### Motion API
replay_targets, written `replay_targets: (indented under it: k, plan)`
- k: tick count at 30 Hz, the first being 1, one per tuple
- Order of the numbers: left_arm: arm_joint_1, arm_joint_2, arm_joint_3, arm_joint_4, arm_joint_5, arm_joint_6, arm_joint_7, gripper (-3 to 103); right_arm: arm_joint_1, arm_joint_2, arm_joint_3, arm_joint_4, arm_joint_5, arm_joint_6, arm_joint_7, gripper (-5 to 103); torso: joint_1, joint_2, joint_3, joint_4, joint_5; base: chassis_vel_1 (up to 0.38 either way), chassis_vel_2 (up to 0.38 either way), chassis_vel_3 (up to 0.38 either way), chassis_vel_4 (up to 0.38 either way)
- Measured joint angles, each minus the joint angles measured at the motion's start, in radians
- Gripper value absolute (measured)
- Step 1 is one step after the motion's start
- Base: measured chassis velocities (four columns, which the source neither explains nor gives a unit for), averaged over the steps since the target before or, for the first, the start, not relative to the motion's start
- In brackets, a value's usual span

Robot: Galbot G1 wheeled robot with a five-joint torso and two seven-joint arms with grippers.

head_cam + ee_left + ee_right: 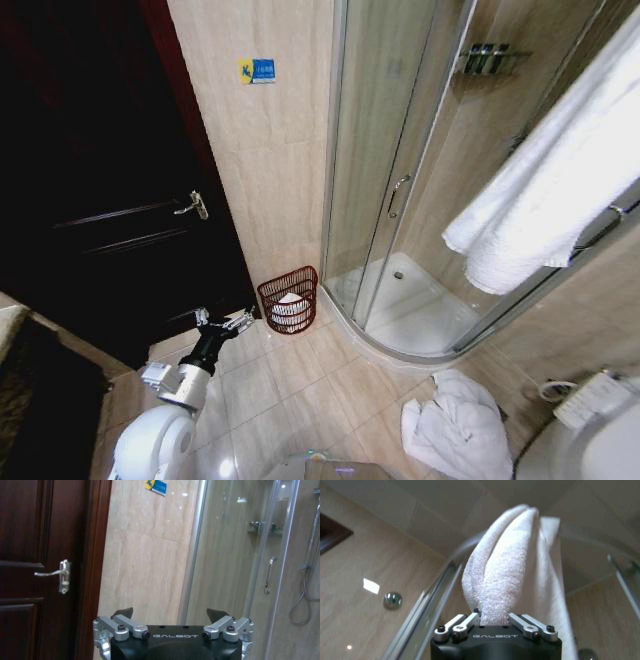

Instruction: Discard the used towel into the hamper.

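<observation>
A white towel [505, 562] rises from between the fingers of my right gripper [492, 618], which is shut on its folded end. In the head view the same white towel [550, 190] hangs large at the upper right, in front of the shower glass. The hamper [268, 300], a small reddish-brown wire basket, stands on the floor against the tiled wall between the door and the shower, with something white inside. My left gripper [226, 324] is held well above the floor just left of the hamper; it stands open [170, 614] with nothing between its fingers.
A dark wooden door with a metal handle [192, 206] is on the left. The curved glass shower enclosure [400, 180] with a white tray [420, 310] is to the right of the hamper. Another white towel [455, 425] lies crumpled on the tiled floor at the lower right.
</observation>
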Motion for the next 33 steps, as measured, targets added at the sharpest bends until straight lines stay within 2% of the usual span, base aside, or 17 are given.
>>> replay_targets:
  k: [5,14,28,33]
  plan:
    - [0.000,0.000,0.000,0.000,0.000,0.000,0.000,99,-0.078,0.078,-0.009,-0.054,-0.108,0.050,-0.017,12,0.000,0.000,0.000,-0.0002,0.0007,0.000,0.000,0.000,0.000]
    - [0.000,0.000,0.000,0.000,0.000,0.000,0.000,99,-0.143,0.164,-0.017,-0.133,-0.222,0.104,-0.015,12,0.000,0.000,0.000,-0.0001,0.0000,0.000,0.000,0.000,0.000]
    - [0.000,0.000,0.000,0.000,0.000,0.000,0.000,99,-0.251,0.229,-0.011,-0.180,-0.331,0.169,-0.025,12,0.000,0.000,0.000,-0.0001,0.0000,0.000,0.000,0.000,0.000]
    - [0.000,0.000,0.000,0.000,0.000,0.000,0.000,99,-0.318,0.256,0.005,-0.156,-0.379,0.236,-0.042,12,0.000,0.000,0.000,-0.0001,0.0011,0.000,0.000,0.000,0.000]
